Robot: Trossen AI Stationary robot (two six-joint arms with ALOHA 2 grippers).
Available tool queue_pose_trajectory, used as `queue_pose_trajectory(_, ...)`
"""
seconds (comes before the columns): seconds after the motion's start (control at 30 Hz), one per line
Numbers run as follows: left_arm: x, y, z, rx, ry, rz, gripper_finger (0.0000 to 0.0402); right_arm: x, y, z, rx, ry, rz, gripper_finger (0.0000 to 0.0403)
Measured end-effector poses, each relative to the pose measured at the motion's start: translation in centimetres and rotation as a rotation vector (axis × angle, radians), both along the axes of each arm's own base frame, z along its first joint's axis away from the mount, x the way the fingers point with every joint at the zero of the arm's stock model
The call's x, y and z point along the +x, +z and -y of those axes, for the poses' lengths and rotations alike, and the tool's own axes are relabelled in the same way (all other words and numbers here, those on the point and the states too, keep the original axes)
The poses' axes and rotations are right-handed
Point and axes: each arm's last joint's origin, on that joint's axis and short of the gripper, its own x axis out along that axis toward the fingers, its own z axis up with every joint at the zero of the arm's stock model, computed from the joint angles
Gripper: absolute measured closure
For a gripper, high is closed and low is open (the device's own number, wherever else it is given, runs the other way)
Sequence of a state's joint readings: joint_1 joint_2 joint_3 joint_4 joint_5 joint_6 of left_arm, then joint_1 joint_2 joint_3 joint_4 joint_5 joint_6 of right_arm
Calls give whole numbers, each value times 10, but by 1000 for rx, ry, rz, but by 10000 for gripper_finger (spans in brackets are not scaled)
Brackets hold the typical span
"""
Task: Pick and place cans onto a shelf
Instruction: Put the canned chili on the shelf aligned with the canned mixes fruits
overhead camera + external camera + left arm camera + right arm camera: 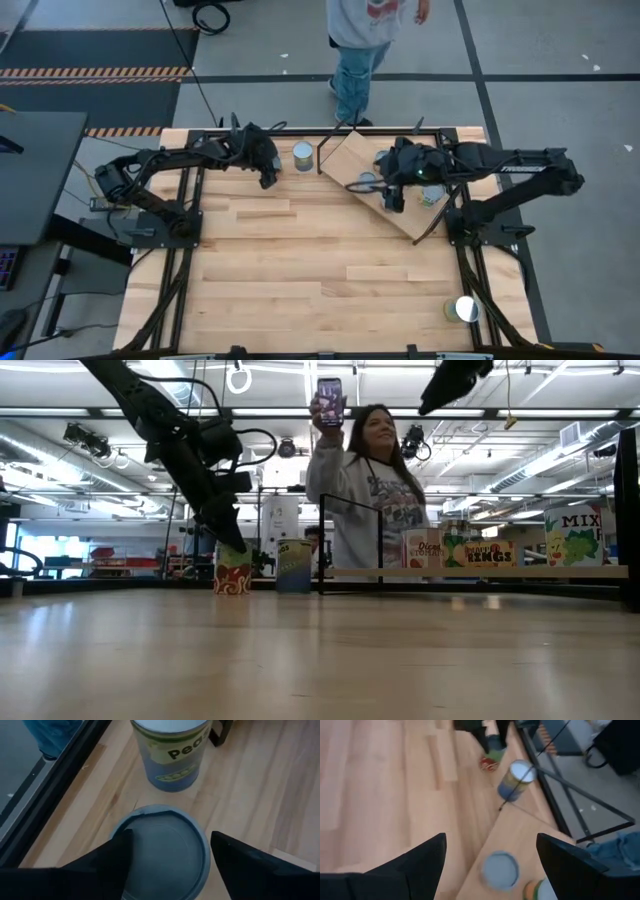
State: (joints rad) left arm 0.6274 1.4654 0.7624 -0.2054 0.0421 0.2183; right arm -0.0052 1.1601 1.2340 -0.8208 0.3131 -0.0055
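Note:
A can with reddish sides (232,575) and a grey-blue top (162,852) stands on the table near the far edge. My left gripper (268,172) is open, with one finger on either side of the can's top; I cannot tell whether they touch it. A peas can (303,156) stands just beyond it. The shelf (352,158) lies slantwise at the far right. On it stand a can with a pale-blue top (500,870) and a greenish can (432,195). My right gripper (490,870) hovers above the board, open and empty.
Another can (465,308) stands at the table's near right corner. A person (360,45) stands behind the far edge, holding up a phone (329,400). The table's middle and near left are bare wood (290,280). Black frame rails (185,250) run along both sides.

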Motion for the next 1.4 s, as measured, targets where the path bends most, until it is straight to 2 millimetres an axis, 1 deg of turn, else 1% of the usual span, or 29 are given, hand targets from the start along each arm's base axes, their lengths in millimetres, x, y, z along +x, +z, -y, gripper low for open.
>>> queue_pose_trajectory(0.17, 4, 0, 6, 12, -11, -14, 153, -1, -24, 14, -24, 5, 63, 86)
queue_pose_trajectory(0.3, 6, 0, 10, 12, -24, -15, 173, -1, -35, 28, -44, 0, 94, 86)
queue_pose_trajectory(0.43, 6, 0, 10, 8, -28, -14, 196, -4, -36, 46, -76, -34, 96, 86)
queue_pose_trajectory(0.53, 6, -1, 10, 6, -29, -15, 210, -6, -35, 59, -65, -35, 116, 86)
queue_pose_trajectory(0.67, 6, -1, 10, 6, -31, -16, 222, -9, -35, 69, -57, -32, 118, 87)
queue_pose_trajectory(0.77, 6, -1, 11, 7, -36, -17, 225, -10, -34, 74, -61, -29, 125, 87)
queue_pose_trajectory(0.87, 7, 0, 14, 12, -45, -18, 225, -11, -34, 75, -63, -13, 129, 87)
queue_pose_trajectory(1.0, 10, 3, 23, 14, -80, -12, 226, -10, -34, 73, -66, 6, 128, 87)
queue_pose_trajectory(1.1, 12, 7, 36, 4, -119, -12, 226, -10, -32, 66, -68, 31, 138, 87)
queue_pose_trajectory(1.27, 13, 20, 60, -15, -167, 12, 226, -11, -27, 52, -41, 61, 170, 87)
queue_pose_trajectory(1.4, 18, 27, 82, -19, -235, 42, 226, -7, -29, 34, 22, 101, 172, 88)
